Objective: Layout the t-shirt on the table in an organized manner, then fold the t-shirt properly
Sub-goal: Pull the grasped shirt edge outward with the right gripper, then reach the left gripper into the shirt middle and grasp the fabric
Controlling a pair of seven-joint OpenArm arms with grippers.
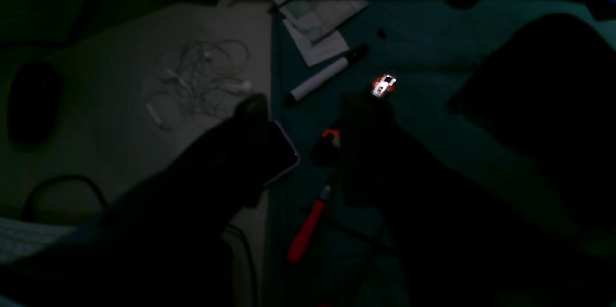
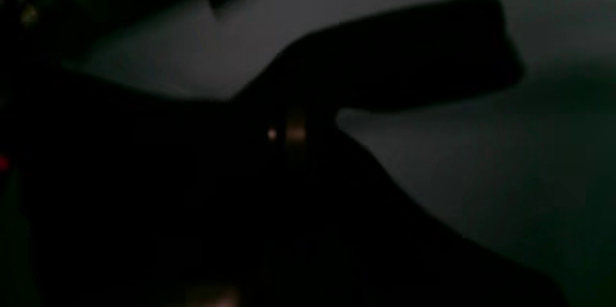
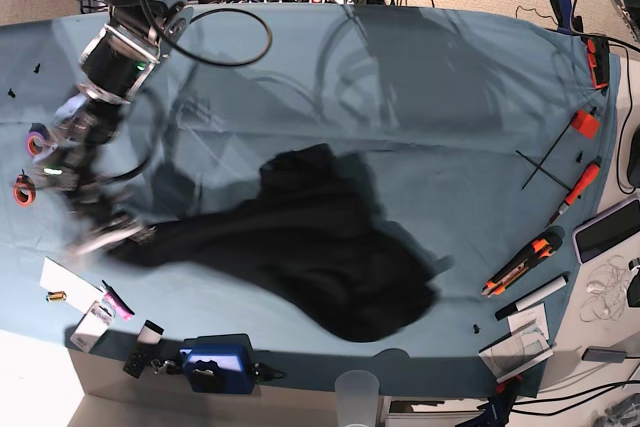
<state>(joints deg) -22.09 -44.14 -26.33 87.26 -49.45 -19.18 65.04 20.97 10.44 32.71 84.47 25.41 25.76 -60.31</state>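
Base view shows the right gripper (image 3: pixel 112 235) well above the table (image 3: pixel 420 87), at the stretched-out end of the t-shirt (image 3: pixel 330 257); it is motion-blurred, so the jaws themselves are hard to read there. In the right wrist view, dark cloth appears to run between the fingers, and I judge them pressed together on an edge of the t-shirt, though the picture is too dim to be sure how much cloth they have.

From that pinch the shirt trails across to a crumpled black heap near the middle front of the table, not laid out flat.

The risk, as I see it: a thin pinch could slip free during a pull, or the bunched heap could drag along rather than unfurl, leaving folds trapped underneath.

The right arm reaches down from the far corner, bent and angled toward the near edge. The left gripper (image 1: pixel 298 119) hangs above the table's side edge by a marker (image 1: pixel 327 73) and a red-handled tool (image 1: pixel 308 227), fingers spread, holding nothing, well apart from the shirt.
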